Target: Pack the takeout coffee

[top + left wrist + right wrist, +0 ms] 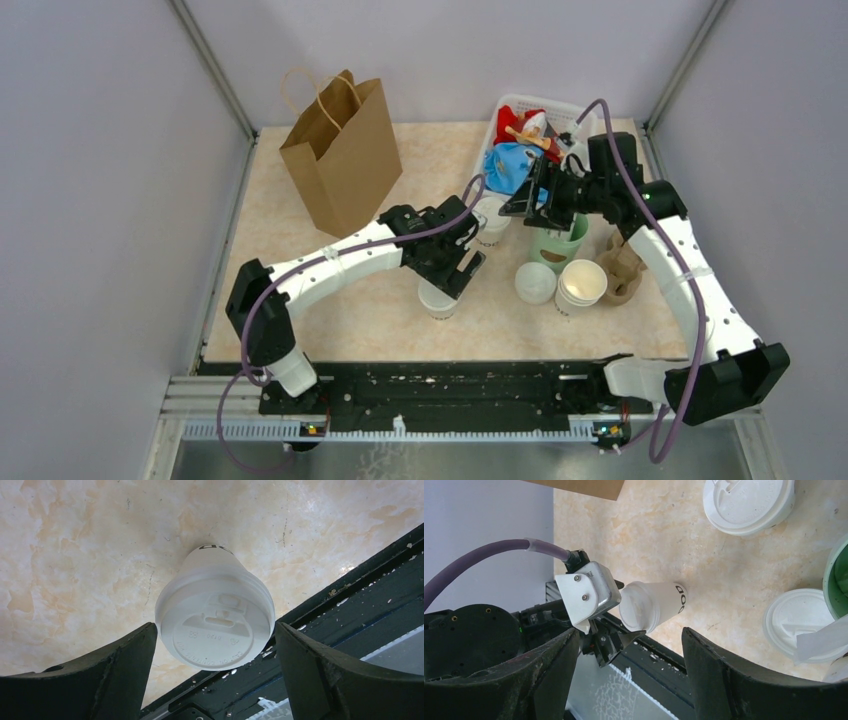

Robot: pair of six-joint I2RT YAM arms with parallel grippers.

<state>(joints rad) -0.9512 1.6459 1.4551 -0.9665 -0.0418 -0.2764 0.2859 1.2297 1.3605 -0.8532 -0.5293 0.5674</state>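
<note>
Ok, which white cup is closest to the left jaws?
The lidded cup by the table's front edge: it stands between the left gripper's open jaws, untouched. The cup stack and green cup are further right.

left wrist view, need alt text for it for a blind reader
A white takeout coffee cup with its lid on stands upright on a beige marbled table, seen from above. The left gripper hangs over it with its black jaws open on either side. A black rail crosses the lower right corner.
</note>
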